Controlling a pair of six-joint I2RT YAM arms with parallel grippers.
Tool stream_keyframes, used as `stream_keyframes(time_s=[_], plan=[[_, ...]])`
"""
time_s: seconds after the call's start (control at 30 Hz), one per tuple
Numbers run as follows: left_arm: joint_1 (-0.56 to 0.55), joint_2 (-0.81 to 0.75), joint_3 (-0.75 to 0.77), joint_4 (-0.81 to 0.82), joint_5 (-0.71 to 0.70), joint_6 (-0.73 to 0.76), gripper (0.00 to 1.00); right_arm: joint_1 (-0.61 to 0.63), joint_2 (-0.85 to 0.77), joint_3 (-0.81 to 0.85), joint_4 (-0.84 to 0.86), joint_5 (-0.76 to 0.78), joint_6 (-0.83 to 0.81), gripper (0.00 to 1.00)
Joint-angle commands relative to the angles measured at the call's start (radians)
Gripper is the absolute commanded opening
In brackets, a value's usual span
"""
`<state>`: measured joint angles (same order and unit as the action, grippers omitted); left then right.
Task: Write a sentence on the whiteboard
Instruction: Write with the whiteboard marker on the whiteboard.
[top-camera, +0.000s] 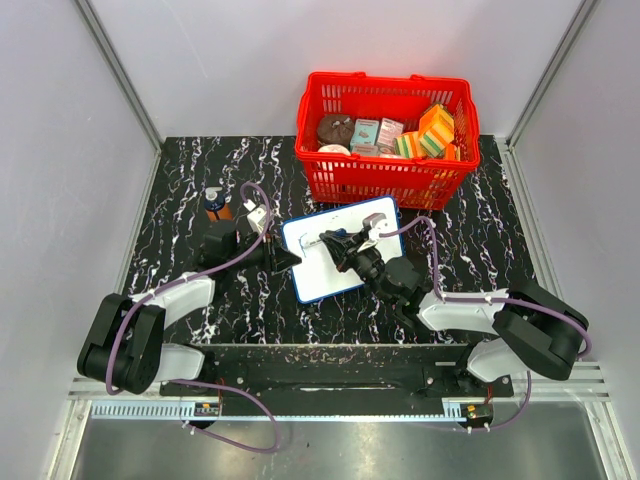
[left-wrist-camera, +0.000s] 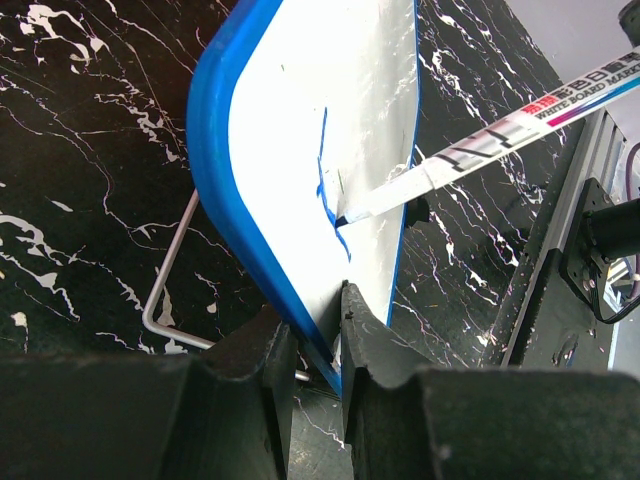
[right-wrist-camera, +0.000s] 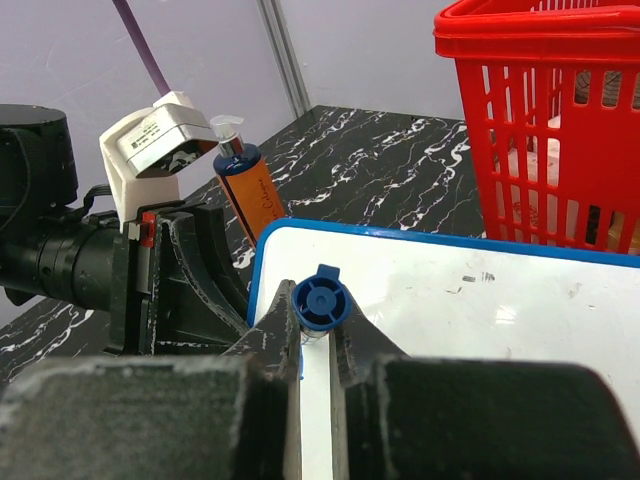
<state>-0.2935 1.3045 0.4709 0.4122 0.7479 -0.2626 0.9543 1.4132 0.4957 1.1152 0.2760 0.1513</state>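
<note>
The whiteboard (top-camera: 322, 268) lies tilted on the black marbled table in front of the basket. My left gripper (top-camera: 287, 260) is shut on its left edge; in the left wrist view the jaws (left-wrist-camera: 318, 335) pinch the blue frame (left-wrist-camera: 225, 190). My right gripper (top-camera: 345, 246) is shut on a whiteboard marker (left-wrist-camera: 480, 150) with its blue end cap (right-wrist-camera: 321, 303) facing the right wrist camera. The marker's tip touches the white surface. Of the sentence, only a few blue strokes (left-wrist-camera: 324, 175) show, near the board's left end. The rest of the board (right-wrist-camera: 480, 320) is blank.
A red basket (top-camera: 385, 170) with boxes and sponges stands behind the board. An orange pump bottle (top-camera: 215, 203) stands at the back left, also in the right wrist view (right-wrist-camera: 250, 195). A bent metal wire (left-wrist-camera: 165, 285) sticks out from under the board.
</note>
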Motion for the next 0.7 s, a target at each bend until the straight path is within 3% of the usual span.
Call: stream_keyframes(time_s=[0.0, 0.5, 0.67], plan=[[0.005, 0.016, 0.014, 0.008, -0.088, 0.135, 0.00, -0.017, -0.008, 0.021, -0.008, 0.077, -0.009, 0.00], [0.005, 0.016, 0.015, 0.005, -0.090, 0.135, 0.00, -0.037, -0.043, 0.009, -0.034, 0.085, -0.009, 0.00], [0.005, 0.015, 0.015, 0.005, -0.091, 0.138, 0.00, -0.037, -0.080, -0.006, -0.011, 0.011, 0.011, 0.00]])
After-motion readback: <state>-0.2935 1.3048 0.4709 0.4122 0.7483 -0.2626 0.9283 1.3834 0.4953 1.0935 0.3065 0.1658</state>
